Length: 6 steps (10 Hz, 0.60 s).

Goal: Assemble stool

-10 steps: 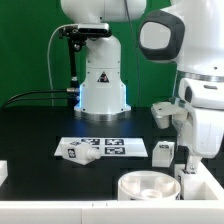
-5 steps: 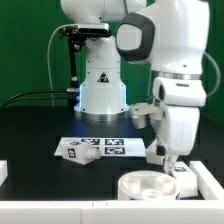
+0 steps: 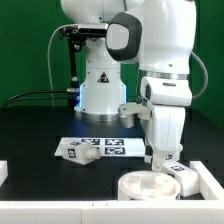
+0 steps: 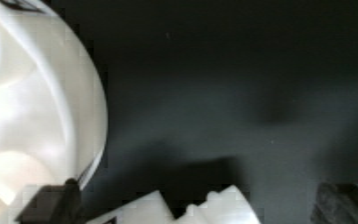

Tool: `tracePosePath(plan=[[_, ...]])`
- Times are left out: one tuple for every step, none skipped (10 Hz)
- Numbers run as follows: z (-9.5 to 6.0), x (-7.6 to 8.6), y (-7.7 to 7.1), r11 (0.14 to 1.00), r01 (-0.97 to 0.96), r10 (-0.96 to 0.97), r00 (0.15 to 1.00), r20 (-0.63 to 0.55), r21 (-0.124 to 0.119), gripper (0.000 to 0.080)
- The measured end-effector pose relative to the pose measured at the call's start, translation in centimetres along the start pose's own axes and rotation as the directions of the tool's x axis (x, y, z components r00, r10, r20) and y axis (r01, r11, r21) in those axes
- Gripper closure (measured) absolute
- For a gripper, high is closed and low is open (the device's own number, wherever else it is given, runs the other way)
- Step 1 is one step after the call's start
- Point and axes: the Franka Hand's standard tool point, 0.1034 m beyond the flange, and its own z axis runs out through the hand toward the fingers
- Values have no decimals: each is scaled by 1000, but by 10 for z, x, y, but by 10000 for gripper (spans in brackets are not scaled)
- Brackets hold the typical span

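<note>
The round white seat disc (image 3: pixel 143 185) lies at the front of the black table, and in the wrist view its rim (image 4: pixel 34 110) curves along one side. My gripper (image 3: pixel 160 160) hangs just behind the seat, low over the table. It is open, and its dark fingertips (image 4: pixel 51 202) stand wide apart. Between them shows the jagged white end of a leg (image 4: pixel 190 205), untouched by either finger. Another tagged leg (image 3: pixel 78 150) lies on its side at the end of the marker board (image 3: pixel 112 147). A tagged white leg (image 3: pixel 188 173) sits to the exterior view's right of the seat.
The robot's white base (image 3: pixel 102 85) stands at the back centre before a green backdrop, with cables running to the exterior view's left. A white block (image 3: pixel 3 172) sits at the table's edge on the exterior view's left.
The arm has swung toward the exterior view's left and come in behind the seat, now partly covering the leg there. The jaws stayed open.
</note>
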Motion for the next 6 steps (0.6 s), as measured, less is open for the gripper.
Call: tracePosePath(plan=[[-2, 4, 1, 999, -51, 51, 999, 6, 7, 150], [-7, 16, 7, 993, -122, 122, 992, 13, 8, 150], [-12, 27, 12, 979, -206, 206, 979, 4, -4, 150], [-13, 29, 14, 967, -255, 255, 967, 3, 11, 150], [-14, 30, 17, 956, -292, 292, 957, 8, 29, 150], [-14, 32, 17, 929, -369, 369, 929, 2, 29, 150]])
